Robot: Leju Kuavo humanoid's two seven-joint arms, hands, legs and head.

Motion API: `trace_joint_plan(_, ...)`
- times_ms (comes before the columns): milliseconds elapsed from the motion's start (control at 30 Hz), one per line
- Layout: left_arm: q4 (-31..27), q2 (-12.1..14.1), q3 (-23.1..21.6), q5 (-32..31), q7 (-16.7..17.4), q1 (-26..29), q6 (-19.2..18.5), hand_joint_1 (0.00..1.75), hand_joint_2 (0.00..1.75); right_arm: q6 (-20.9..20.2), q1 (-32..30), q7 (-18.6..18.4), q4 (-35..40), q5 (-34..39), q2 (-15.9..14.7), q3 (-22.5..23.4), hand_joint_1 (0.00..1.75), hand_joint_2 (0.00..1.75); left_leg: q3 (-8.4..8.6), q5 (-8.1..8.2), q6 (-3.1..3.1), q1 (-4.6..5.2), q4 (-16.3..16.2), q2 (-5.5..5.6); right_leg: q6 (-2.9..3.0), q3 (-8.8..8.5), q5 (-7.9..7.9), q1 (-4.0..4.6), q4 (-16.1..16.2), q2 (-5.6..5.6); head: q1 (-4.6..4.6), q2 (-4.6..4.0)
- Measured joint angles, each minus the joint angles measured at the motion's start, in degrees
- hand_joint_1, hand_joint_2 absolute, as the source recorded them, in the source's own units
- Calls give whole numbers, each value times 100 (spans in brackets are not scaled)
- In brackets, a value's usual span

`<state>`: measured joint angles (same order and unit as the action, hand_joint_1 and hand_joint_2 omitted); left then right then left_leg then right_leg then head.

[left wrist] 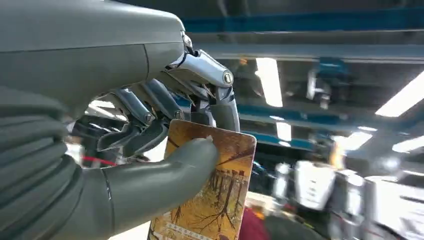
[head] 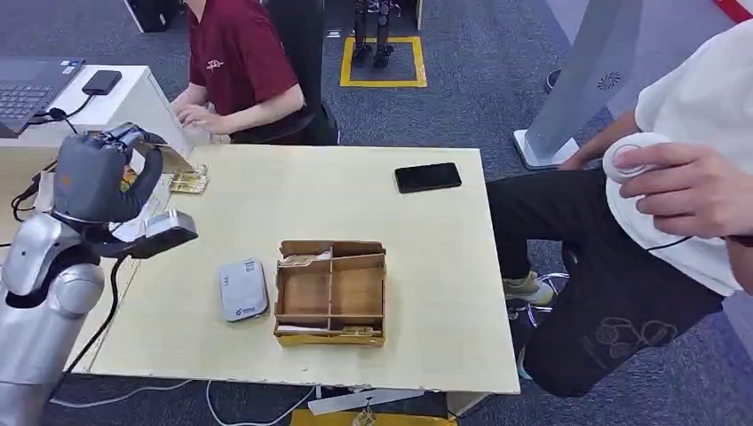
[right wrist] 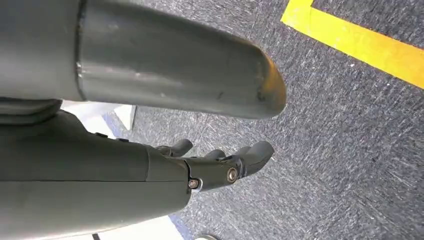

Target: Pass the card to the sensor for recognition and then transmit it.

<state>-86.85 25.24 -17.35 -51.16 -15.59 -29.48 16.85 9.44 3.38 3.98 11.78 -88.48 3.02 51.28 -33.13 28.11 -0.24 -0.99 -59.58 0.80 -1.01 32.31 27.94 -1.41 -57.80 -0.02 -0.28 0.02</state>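
Card [left wrist: 210, 200]: pinched thumb-to-fingers in the raised left hand [head: 120, 164], above the bench's [head: 426, 266] left end, well apart from the sensor [head: 242, 289]. Likely light, stiff, slick; edge-hold suits, face kept free. Right hand [right wrist: 220, 162]: hanging, holding nothing, fingers loosely apart.

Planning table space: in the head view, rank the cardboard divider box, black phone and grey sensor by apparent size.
1. cardboard divider box, clearly largest.
2. grey sensor.
3. black phone, though it lies farther from the camera, so its rank against the sensor is unsure.
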Motion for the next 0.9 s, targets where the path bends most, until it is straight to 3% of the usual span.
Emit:
trace_joint_plan(267,795,-107,4,-443,287,-581,103,175,175,0,39,-33,0,-13,22,-2,0,0,-1,-1,0,1,-1,-1,2,0,-3,0,0,5,2,0)
trace_joint_plan(433,1632,-221,4,-1227,877,-1089,486,175,175,-7,96,-37,-2,-15,48,-28,0,0,-1,-1,-1,0,-1,-1,2,4,-3,0,0,4,2,0)
trace_joint_plan(667,2812,-409,4,-1260,803,-1431,916,175,175,-9,103,-101,-2,-15,63,-42,0,0,-1,-5,-1,1,-1,-4,7,4,-6,0,-1,9,-2,0)
trace_joint_plan(900,3229,-498,4,-1244,777,-1437,927,175,175,-9,92,-94,-2,-13,64,-42,0,0,-3,-5,-1,1,-1,-5,7,4,-6,0,-1,9,0,0)
